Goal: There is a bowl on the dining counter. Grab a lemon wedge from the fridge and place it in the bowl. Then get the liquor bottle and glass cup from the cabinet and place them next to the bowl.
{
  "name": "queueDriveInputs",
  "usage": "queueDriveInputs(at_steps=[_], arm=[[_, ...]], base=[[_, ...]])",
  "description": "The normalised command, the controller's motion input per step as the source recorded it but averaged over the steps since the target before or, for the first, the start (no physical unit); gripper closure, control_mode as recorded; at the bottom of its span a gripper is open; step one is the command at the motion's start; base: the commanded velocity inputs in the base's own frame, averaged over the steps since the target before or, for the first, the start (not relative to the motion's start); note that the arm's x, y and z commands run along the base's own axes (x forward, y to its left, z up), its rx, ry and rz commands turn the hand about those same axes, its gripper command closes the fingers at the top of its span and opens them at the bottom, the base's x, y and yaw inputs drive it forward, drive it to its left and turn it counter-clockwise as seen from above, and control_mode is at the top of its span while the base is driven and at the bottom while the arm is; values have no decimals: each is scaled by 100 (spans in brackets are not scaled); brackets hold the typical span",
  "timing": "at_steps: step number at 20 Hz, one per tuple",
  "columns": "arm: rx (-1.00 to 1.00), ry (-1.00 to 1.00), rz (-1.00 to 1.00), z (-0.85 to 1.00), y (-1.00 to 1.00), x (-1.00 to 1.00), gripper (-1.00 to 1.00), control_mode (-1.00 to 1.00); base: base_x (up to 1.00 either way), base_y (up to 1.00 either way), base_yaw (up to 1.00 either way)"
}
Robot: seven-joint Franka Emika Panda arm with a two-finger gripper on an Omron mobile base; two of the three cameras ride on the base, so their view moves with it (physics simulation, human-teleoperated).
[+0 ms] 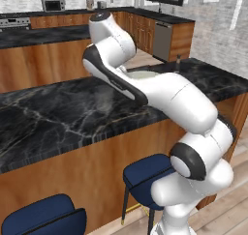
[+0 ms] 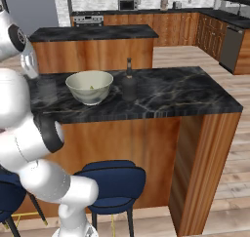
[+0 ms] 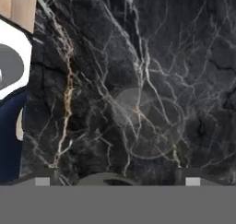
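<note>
My hand [image 3: 117, 179] hangs over the dark marbled worktop [image 3: 138, 57], looking straight down, with its two fingertips [image 3: 42, 180] spread wide at the bottom of the hand view. Nothing sits between them. Just past them, toward 12 o'clock, the clear glass cup [image 3: 150, 126] stands on the stone, apart from both tips, faint against the veining.

In the right base view the pale bowl [image 2: 90, 86] stands on the worktop [image 2: 166, 92], and a small yellowish piece, the lemon wedge [image 2: 91, 88], lies inside it. The dark liquor bottle [image 2: 129, 83] stands upright just beside the bowl at its 3 o'clock. The glass cup [image 2: 47, 92] is near the bowl at its 9 o'clock. A blue stool [image 2: 114, 180] is tucked below the worktop's edge.
</note>
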Motion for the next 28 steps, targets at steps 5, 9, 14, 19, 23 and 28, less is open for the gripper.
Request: queueDriveInputs(at_steps=[5,9,14,19,23,28], arm=[[5,-43,0,43,-29,-100,-100,-100],[14,-30,0,44,-52,-100,-100,-100],[12,-27,0,20,-86,-77,-100,-100],[10,-21,0,0,-91,-57,-100,-100],[7,-5,0,-11,-81,-36,-100,-100],[6,0,0,-13,-76,-22,-100,-100]], base=[[0,0,0],[0,0,0],[0,0,0],[0,0,0],[0,0,0],[0,0,0]])
